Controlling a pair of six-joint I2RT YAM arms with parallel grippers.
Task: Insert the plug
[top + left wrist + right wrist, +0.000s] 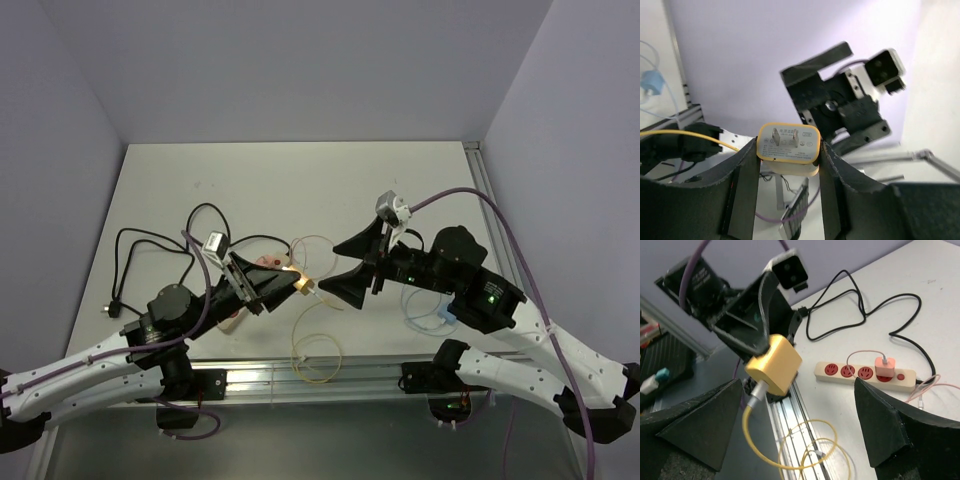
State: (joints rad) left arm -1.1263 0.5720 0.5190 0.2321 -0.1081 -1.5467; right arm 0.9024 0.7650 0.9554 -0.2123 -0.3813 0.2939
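Misalignment risk: left pincer alone grips yellow charger, raised near power strip; right pincer gapes wide; tilted prongs might miss the strip's sockets.

Robot lab test cell: bare white table boxed in by plain pale lilac walls on three sides. Aluminium rail runs along the near edge, with the left arm and right arm mounted at it side by side. Small camera on a wrist, purple cables looping off the rig. Stuff on the table reads as test props only, a power strip and loose black cord sprawled over the surface
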